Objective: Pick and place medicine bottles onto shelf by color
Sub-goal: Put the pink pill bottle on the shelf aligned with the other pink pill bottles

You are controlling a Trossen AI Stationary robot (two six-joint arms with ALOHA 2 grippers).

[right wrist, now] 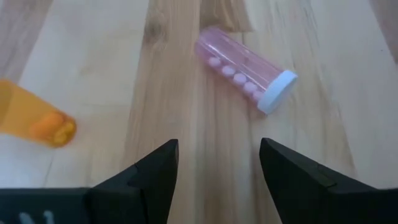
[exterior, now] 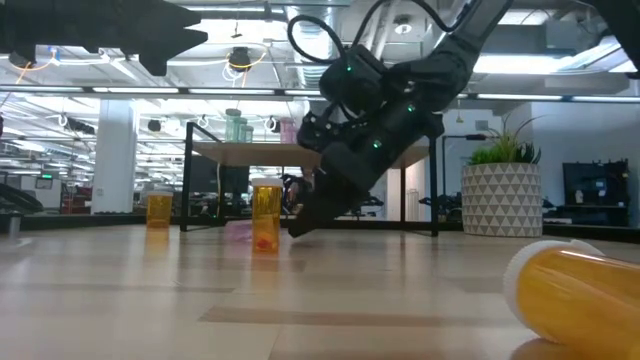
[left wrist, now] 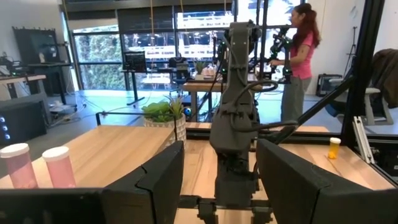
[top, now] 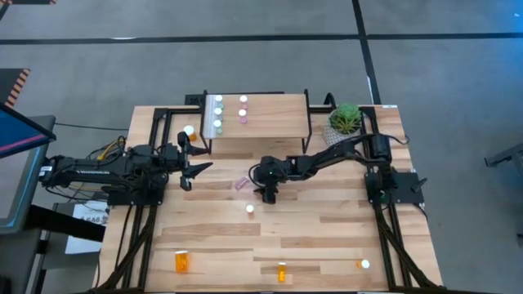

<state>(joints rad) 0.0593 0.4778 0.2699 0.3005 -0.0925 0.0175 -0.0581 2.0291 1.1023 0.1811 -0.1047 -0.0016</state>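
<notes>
A pink medicine bottle lies on its side on the table, just beyond my right gripper, which is open, tipped downward and holds nothing. In the high view this bottle lies left of the right gripper. An orange bottle stands close by, nearer the front edge. The shelf at the far middle carries three green bottles and two pink bottles, all upright. My left gripper waits open at the left, level with the shelf top.
A potted plant stands at the far right corner. Three orange bottles sit near the front edge. One more bottle stands left of the shelf. A person stands in the room beyond.
</notes>
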